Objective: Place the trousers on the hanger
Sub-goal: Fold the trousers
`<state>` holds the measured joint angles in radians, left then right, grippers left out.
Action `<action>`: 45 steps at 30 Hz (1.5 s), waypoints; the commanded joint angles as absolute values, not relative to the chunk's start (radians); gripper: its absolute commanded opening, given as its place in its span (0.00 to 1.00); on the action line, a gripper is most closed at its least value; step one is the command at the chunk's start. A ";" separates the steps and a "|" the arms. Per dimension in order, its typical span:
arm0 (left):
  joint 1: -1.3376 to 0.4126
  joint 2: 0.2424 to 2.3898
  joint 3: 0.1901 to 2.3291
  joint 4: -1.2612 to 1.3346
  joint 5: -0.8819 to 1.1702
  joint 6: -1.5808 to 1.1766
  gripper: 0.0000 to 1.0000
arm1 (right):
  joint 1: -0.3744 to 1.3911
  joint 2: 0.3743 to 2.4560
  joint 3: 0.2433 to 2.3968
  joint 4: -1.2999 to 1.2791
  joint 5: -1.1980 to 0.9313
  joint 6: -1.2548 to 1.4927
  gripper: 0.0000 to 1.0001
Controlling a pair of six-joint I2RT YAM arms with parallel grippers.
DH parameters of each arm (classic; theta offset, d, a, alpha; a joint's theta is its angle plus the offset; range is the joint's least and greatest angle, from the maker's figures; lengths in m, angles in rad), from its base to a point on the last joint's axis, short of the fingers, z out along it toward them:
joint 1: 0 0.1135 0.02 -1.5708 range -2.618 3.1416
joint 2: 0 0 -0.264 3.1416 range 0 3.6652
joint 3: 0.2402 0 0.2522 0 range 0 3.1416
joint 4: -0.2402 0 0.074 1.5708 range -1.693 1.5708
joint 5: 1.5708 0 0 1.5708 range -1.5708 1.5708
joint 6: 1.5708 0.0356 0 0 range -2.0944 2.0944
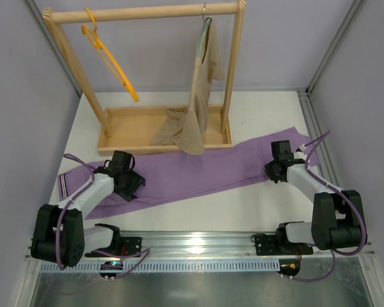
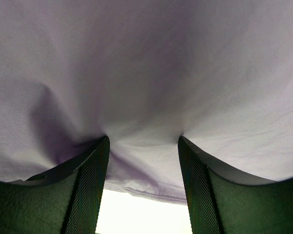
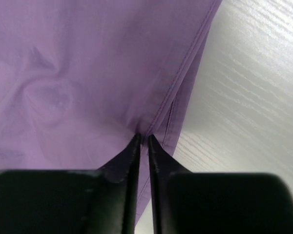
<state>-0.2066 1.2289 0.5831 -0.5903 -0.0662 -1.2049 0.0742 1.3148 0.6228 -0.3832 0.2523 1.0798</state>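
Nearest the arm bases, the left hand (image 2: 144,146) stands partly open. Its fingers (image 2: 88,185) press into the cloth but clamp nothing. The right hand (image 3: 142,139) is closed almost to touching and pinches only the seamed edge of the trousers (image 1: 198,169). These lie flat across the bench (image 1: 256,211), with the striped waistband at the left and the leg ends at the right, just in front of the wooden rack (image 1: 147,13).

The right hand's bite looks thin, so the seam may slip out once the cloth's weight comes onto it. With the left hand open, a lift would raise one end only and drag the rest across the bench. Farther back, the long cloth could catch on the rack's tray or on the beige garment (image 1: 195,121). The orange-yellow hanger (image 1: 129,89) hangs freely from the left of the rail, so it may swing or unhook when pushed.

Counted, there are two hands, one pair of trousers, one rack, one beige garment and two hangers. The second is a grey-green hanger (image 1: 203,45).
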 commanded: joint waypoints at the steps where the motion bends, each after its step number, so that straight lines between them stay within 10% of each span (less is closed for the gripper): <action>1: -0.204 1.258 0.520 -0.568 -0.100 -1.218 0.60 | 0.071 1.270 0.627 -0.318 0.339 1.100 0.10; 24: -0.204 1.272 0.505 -0.595 -0.159 -1.200 0.60 | 0.035 1.219 0.538 -0.453 0.382 0.979 0.04; 35: -0.204 1.227 0.526 -0.672 -0.227 -1.192 0.61 | -0.107 1.155 0.710 -0.516 0.270 0.776 0.41; 45: -0.201 1.278 0.572 -0.705 -0.232 -1.172 0.61 | -0.281 1.535 0.853 -0.417 0.163 0.696 0.42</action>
<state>-0.2092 1.2236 0.5846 -0.5953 -0.1127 -1.2209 -0.2214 1.4532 0.8310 -0.4446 0.1883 0.7315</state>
